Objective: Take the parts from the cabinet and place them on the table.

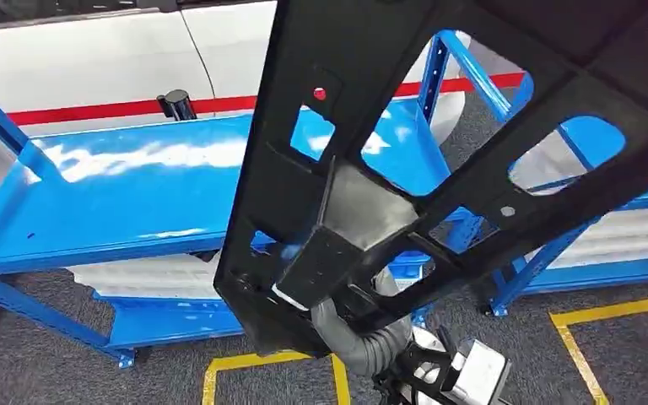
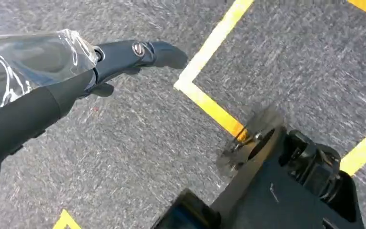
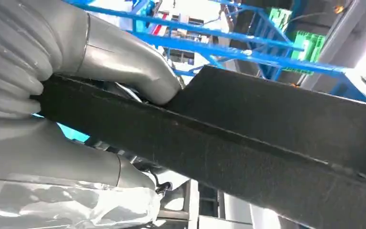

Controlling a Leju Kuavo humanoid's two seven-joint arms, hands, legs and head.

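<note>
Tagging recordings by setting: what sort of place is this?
Probably a car factory or workshop: blue steel shelving, yellow floor lines on grey carpet, a white car body behind, and a large black panel.

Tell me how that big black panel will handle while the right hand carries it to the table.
The black panel probably stays stiff: it holds its flat shape far beyond the right hand. Its large cut-outs suggest it is light for its size. Gripped at one edge, with most of it reaching away, it may swing or twist. Its smooth plastic face in the right wrist view may not resist slipping well.
</note>
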